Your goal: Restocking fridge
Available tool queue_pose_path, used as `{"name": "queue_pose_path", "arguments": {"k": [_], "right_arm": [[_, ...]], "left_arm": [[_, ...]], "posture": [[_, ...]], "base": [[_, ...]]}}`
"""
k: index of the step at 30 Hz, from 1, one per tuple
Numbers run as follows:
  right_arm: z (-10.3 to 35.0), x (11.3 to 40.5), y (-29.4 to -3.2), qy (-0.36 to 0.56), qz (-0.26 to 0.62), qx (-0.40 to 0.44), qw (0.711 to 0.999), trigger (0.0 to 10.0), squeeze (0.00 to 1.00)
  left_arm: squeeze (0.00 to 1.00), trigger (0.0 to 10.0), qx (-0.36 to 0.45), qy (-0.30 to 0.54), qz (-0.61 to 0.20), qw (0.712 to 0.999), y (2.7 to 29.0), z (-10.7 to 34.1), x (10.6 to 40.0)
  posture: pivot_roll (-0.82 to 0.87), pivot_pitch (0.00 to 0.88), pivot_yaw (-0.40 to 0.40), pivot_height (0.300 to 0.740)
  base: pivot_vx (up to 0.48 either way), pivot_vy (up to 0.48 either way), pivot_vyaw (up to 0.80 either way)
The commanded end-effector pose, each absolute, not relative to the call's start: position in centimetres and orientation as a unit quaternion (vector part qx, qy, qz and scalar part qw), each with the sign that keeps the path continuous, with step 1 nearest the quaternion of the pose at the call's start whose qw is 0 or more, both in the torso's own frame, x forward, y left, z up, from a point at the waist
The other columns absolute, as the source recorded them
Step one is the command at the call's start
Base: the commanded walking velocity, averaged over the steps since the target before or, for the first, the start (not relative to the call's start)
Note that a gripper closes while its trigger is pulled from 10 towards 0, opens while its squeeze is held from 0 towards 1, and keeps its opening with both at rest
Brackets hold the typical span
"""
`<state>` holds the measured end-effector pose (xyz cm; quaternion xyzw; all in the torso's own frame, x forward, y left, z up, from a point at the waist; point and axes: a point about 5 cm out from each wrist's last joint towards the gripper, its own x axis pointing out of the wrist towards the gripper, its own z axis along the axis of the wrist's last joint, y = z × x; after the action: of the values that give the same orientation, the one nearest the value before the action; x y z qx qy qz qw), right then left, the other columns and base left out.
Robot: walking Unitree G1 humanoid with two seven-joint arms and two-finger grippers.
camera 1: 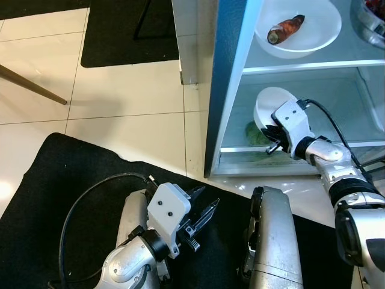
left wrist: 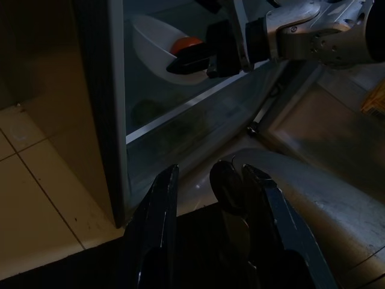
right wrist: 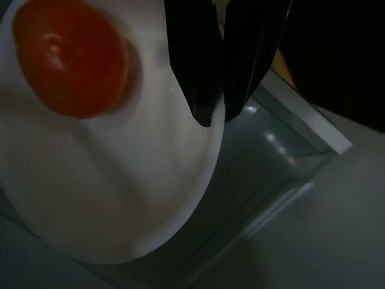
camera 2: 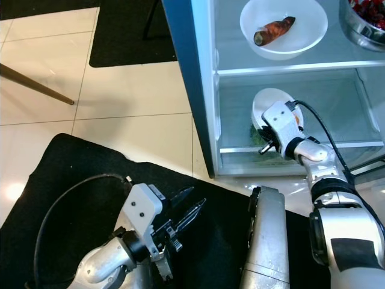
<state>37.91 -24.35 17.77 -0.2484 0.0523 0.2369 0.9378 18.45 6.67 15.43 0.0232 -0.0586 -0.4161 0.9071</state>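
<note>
Right gripper (right wrist: 216, 114) jaws clenched on plate (right wrist: 90, 180) rim; tomato (right wrist: 69, 57) may roll off. Left gripper (camera 1: 201, 218) released, idle.

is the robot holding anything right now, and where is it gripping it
The right claw pinches the rim of a round white plate carrying an orange-red round fruit, inside the open fridge. The left claw is open and holds nothing.

Head eyes look down at the fridge (camera 1: 231, 90); wrist views sit close to it
</note>
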Motion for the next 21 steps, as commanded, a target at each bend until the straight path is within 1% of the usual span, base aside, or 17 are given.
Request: {"name": "queue_pose_path", "arguments": {"k": [1,3,4,5,6,7,8,9,10,11,12,15,16,17,19,20,21], "right_arm": [[14.0,36.7,-24.3,0.122,0.256,-0.250,0.926,0.0,0.00],[13.6,36.6,-24.2,0.128,0.254,-0.265,0.921,0.0,0.00],[13.3,36.5,-24.1,0.134,0.249,-0.285,0.916,1.5,0.00],[13.1,36.5,-24.1,0.137,0.247,-0.297,0.912,1.5,0.00],[12.8,36.5,-24.0,0.140,0.234,-0.325,0.906,10.0,0.00],[12.8,36.5,-24.0,0.140,0.234,-0.325,0.906,10.0,0.00],[12.6,36.6,-23.9,0.140,0.222,-0.342,0.902,10.0,0.32],[12.6,36.6,-23.9,0.140,0.222,-0.342,0.902,10.0,0.32],[12.6,36.8,-23.6,0.132,0.206,-0.374,0.895,10.0,0.64],[12.7,36.9,-23.4,0.125,0.201,-0.385,0.892,10.0,0.94],[12.9,37.0,-23.2,0.117,0.196,-0.399,0.888,10.0,1.00],[13.1,37.2,-23.0,0.110,0.189,-0.415,0.883,10.0,0.97],[13.3,37.4,-22.8,0.100,0.183,-0.424,0.881,10.0,0.92],[13.6,37.6,-22.6,0.092,0.176,-0.441,0.875,10.0,0.60],[13.8,37.7,-22.5,0.087,0.173,-0.452,0.871,10.0,0.60],[14.1,37.9,-22.5,0.079,0.163,-0.454,0.872,10.0,0.00],[14.5,38.0,-22.5,0.072,0.156,-0.452,0.875,10.0,0.00]], "left_arm": [[0.00,10.0,0.027,-0.035,-0.422,0.906,6.8,14.4,18.0],[0.00,10.0,0.027,-0.035,-0.422,0.905,6.8,14.4,18.0],[0.00,10.0,0.027,-0.035,-0.423,0.905,6.8,14.4,18.0],[0.00,10.0,0.027,-0.035,-0.423,0.905,6.8,14.4,17.9],[0.00,10.0,0.027,-0.035,-0.423,0.905,6.8,14.4,17.9],[0.00,10.0,0.027,-0.035,-0.423,0.905,6.8,14.4,17.9],[0.00,10.0,0.027,-0.035,-0.423,0.905,6.8,14.4,17.9],[0.00,10.0,0.027,-0.035,-0.423,0.905,6.8,14.4,17.9],[0.00,10.0,0.027,-0.035,-0.424,0.905,6.8,14.4,17.8],[0.00,10.0,0.027,-0.035,-0.424,0.905,6.8,14.4,17.8],[0.00,10.0,0.026,-0.035,-0.423,0.905,6.8,14.5,17.9],[0.00,10.0,0.026,-0.035,-0.423,0.905,6.8,14.5,17.9],[0.00,10.0,0.026,-0.036,-0.423,0.905,6.8,14.5,17.9],[0.00,10.0,0.026,-0.036,-0.424,0.905,6.8,14.5,17.9],[0.00,10.0,0.025,-0.036,-0.424,0.904,6.8,14.6,17.8],[0.00,10.0,0.025,-0.037,-0.425,0.904,6.8,14.6,17.8],[0.00,10.0,0.025,-0.037,-0.425,0.904,6.8,14.6,17.9]], "posture": [[0.22,0.525,0.127,0.457],[0.22,0.527,0.129,0.457],[0.22,0.527,0.129,0.457],[0.22,0.529,0.130,0.457],[0.22,0.530,0.132,0.457],[0.22,0.530,0.132,0.457],[0.22,0.532,0.132,0.457],[0.22,0.532,0.132,0.457],[0.22,0.532,0.133,0.457],[0.22,0.532,0.133,0.457],[0.22,0.532,0.133,0.457],[0.23,0.533,0.135,0.457],[0.23,0.533,0.135,0.457],[0.23,0.533,0.135,0.457],[0.23,0.533,0.135,0.457],[0.23,0.533,0.135,0.457],[0.22,0.529,0.133,0.457]], "base": [[0.000,0.000,0.00],[0.000,0.000,0.00],[0.000,0.000,0.00],[0.000,0.000,0.00],[0.000,0.000,0.00],[0.000,0.000,0.00],[0.000,0.000,0.00],[0.000,0.000,0.00],[0.000,0.000,0.00],[0.000,0.000,0.00],[0.000,0.000,0.00],[0.000,0.000,0.00],[0.000,0.000,0.00],[0.000,0.000,0.00],[0.000,0.000,0.00],[0.000,0.000,0.00],[0.000,0.000,0.00]]}}
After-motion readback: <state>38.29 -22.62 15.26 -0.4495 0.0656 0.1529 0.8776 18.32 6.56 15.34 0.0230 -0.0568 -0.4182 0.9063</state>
